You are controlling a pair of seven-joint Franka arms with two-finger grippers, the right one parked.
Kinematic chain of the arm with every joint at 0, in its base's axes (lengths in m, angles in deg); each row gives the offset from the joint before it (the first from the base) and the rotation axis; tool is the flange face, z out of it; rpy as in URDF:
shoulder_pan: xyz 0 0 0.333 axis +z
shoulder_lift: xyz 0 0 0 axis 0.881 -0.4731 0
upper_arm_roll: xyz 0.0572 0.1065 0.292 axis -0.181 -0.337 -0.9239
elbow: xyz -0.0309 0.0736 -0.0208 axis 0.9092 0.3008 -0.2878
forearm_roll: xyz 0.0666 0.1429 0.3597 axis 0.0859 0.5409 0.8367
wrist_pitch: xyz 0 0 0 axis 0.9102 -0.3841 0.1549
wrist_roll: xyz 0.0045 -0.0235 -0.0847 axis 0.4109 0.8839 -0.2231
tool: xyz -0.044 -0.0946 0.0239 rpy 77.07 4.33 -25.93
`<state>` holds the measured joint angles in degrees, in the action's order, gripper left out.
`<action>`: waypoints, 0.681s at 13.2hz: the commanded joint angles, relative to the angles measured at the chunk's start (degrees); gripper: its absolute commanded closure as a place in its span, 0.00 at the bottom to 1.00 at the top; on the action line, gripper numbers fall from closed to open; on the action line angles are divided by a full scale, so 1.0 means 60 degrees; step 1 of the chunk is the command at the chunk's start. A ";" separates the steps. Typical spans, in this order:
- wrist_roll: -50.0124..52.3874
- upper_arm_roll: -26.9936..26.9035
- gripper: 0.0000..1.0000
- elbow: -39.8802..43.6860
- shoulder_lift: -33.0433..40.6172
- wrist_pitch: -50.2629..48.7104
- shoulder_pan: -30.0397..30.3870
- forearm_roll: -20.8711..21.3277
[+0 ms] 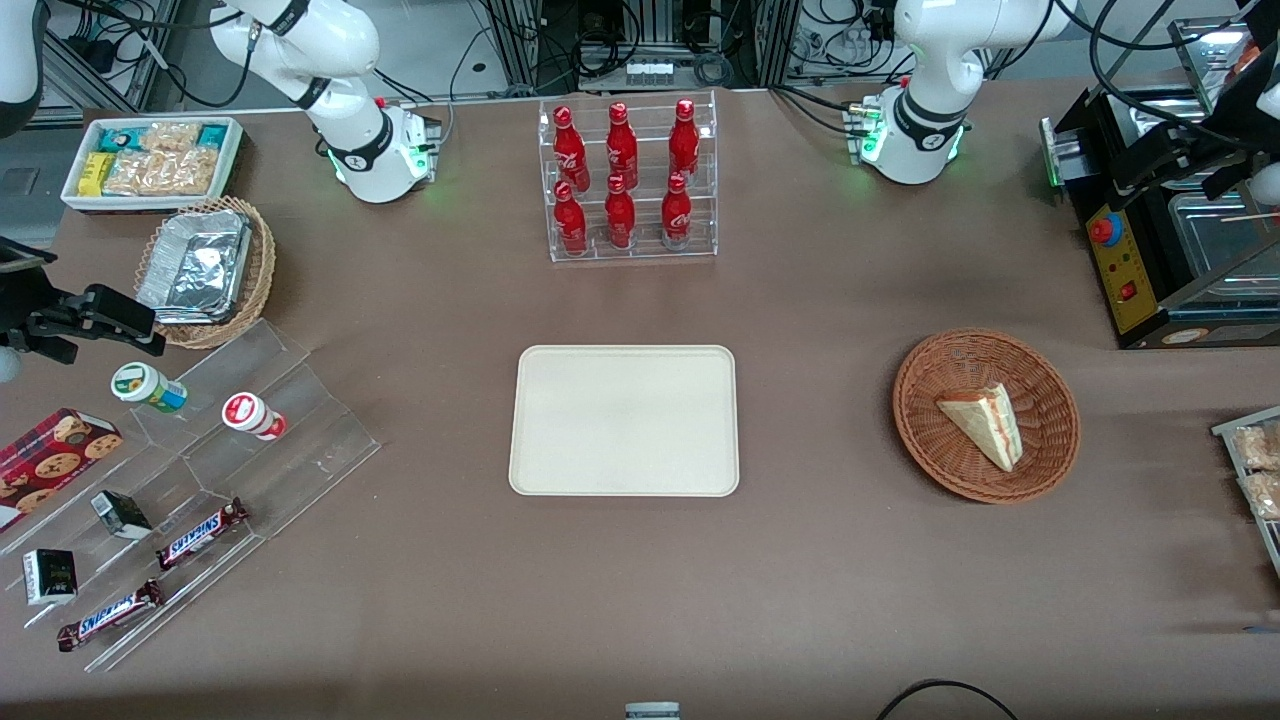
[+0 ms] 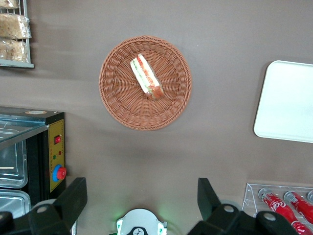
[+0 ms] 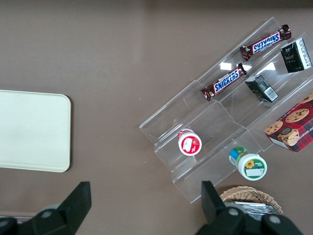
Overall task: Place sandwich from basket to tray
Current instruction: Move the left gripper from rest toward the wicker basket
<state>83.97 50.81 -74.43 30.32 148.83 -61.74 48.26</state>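
Note:
The sandwich (image 1: pixel 985 422) (image 2: pixel 145 77), a pale bread wedge with red and green filling, lies in the reddish-brown wicker basket (image 1: pixel 925 420) (image 2: pixel 117 98) toward the working arm's end of the table. The cream tray (image 1: pixel 625 420) (image 2: pixel 288 103) lies flat mid-table, bare, well apart from the basket. My left gripper (image 1: pixel 1195 150) (image 2: pixel 142 191) hangs high above the table, farther from the front camera than the basket and near the black machine. It is open, with brown table and a white arm base showing between its dark fingers (image 2: pixel 73 196).
A black machine with a red button (image 1: pixel 1130 270) stands beside the basket, farther from the front camera. A rack of red bottles (image 1: pixel 628 180) stands farther back than the tray. A wire rack of packets (image 1: pixel 1255 470) sits at the working arm's table edge. Clear snack steps (image 1: pixel 250 440) lie toward the parked arm's end.

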 commanded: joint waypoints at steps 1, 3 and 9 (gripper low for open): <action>-0.0553 -0.0042 0.00 0.0214 -0.0103 -0.0225 -0.0034 -0.0081; -0.0820 -0.0072 0.00 0.0214 -0.0467 -0.0123 -0.0034 0.0022; -0.0572 -0.0641 0.00 0.0141 -0.1932 0.0418 0.0083 -0.0094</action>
<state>80.65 48.75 -74.53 20.65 150.58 -61.47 48.36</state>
